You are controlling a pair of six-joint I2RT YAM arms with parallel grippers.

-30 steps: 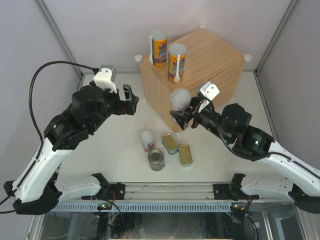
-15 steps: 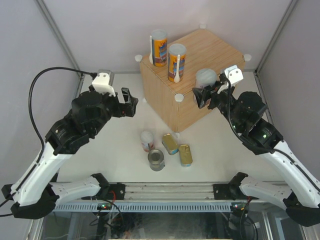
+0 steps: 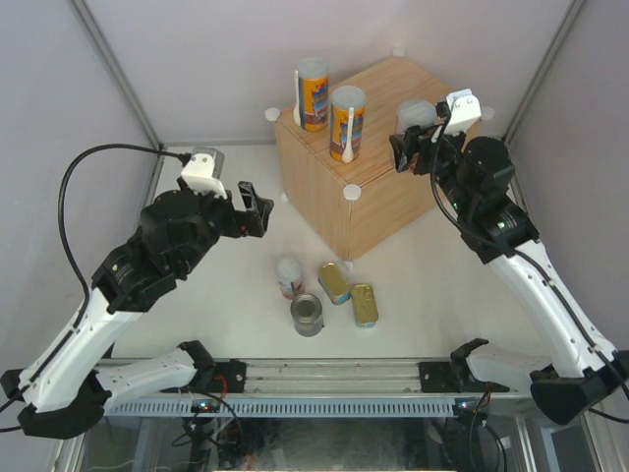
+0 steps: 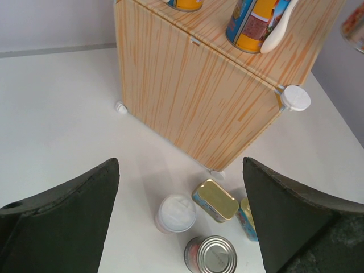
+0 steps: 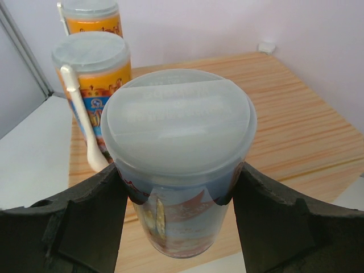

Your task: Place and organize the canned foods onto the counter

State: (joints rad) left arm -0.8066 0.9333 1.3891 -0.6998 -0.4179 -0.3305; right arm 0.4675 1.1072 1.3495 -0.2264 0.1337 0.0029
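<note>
Well, my right gripper clamps a round, frosted-lidded tube over the counter, a striped wood-grain box, beside two orange tubes. My left gripper gapes wide above the smooth white table, where a second lidded tube, a silver-topped can and flat gold tins sit.

The left arm is held bent at the left, with the left pincer spread wide and pointed right and downward. The right arm is stretched toward the far right, the right pincer clamped around a white-lidded tube.
</note>
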